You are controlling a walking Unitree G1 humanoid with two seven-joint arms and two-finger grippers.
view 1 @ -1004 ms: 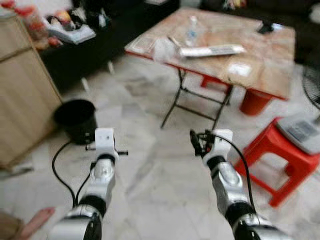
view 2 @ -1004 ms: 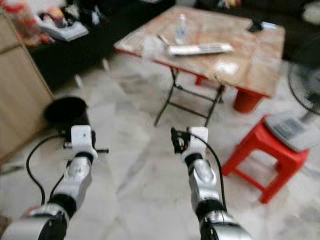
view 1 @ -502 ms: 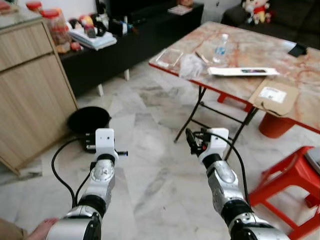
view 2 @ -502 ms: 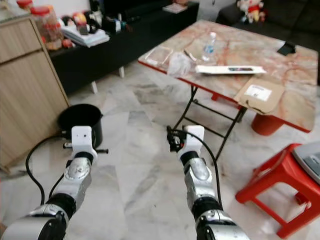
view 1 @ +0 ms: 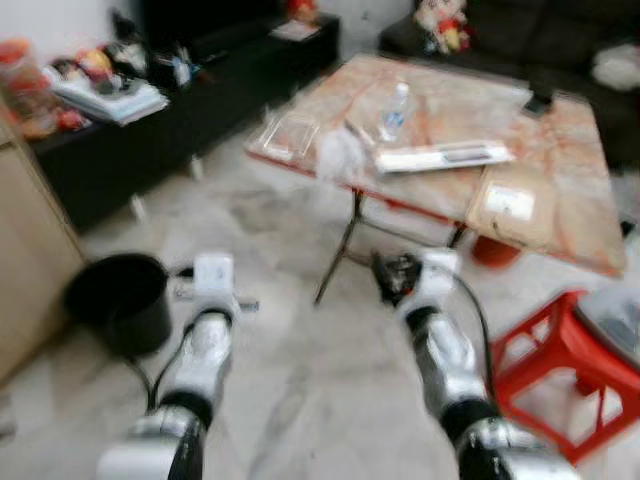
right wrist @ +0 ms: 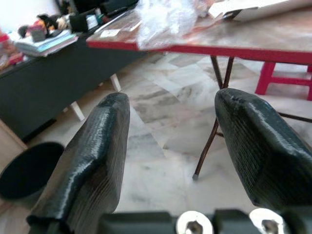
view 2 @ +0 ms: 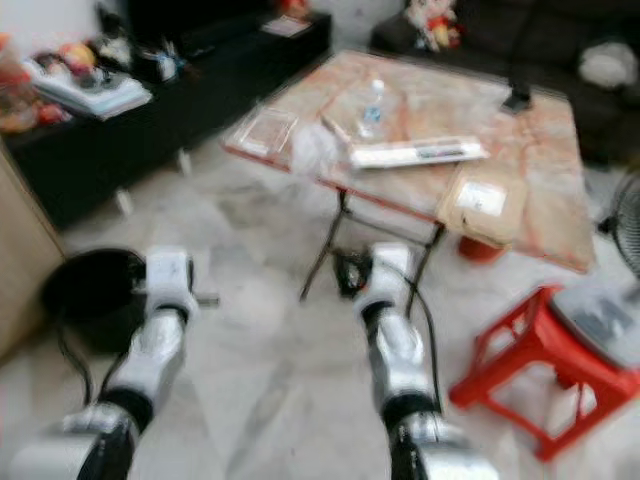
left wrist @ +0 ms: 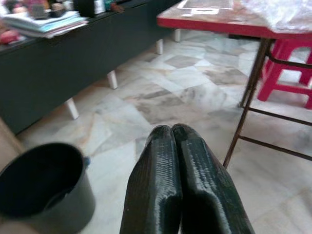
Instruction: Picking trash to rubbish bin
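Ahead, crinkled clear plastic [right wrist: 168, 19] tops marbled table [view 1: 560, 190].

Crumpled clear plastic bag [view 1: 338, 152] sits on the near-left edge of the red-rimmed folding table [view 1: 560, 190], beside a flat clear tray, while the black round rubbish bin [view 1: 115, 300] stands upright & open on the marble floor, well apart to robot's left, near black low cabinet.
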